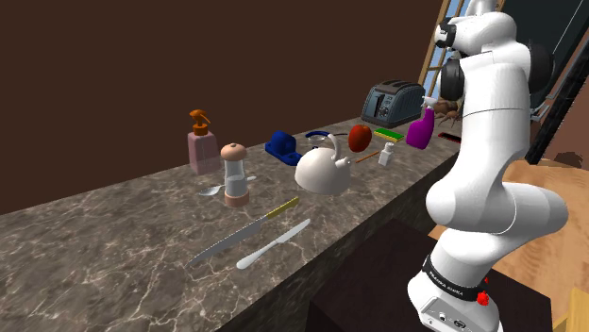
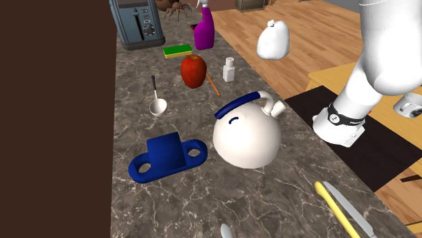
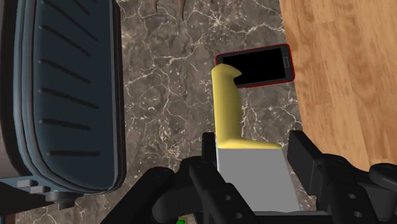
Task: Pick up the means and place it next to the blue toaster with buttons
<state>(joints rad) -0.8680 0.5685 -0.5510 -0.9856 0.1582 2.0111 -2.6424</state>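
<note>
The dark blue-grey toaster (image 3: pixel 63 95) stands on the marbled counter (image 3: pixel 165 83), just beside the gripper (image 3: pixel 254 153). The jaws are closed on the broad grey blade of a yellow-handled cleaver (image 3: pixel 226 108), clasping it from both sides. Its handle points away from the hand toward a red-cased phone (image 3: pixel 261 63) near the counter's edge. Past that edge is a wooden floor (image 3: pixel 343 63).

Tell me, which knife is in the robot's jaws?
The cleaver with the wide grey blade and yellow handle, clasped by the jaws beside the toaster. The slim yellow-handled knife and the all-pale knife lie on the counter.
</note>
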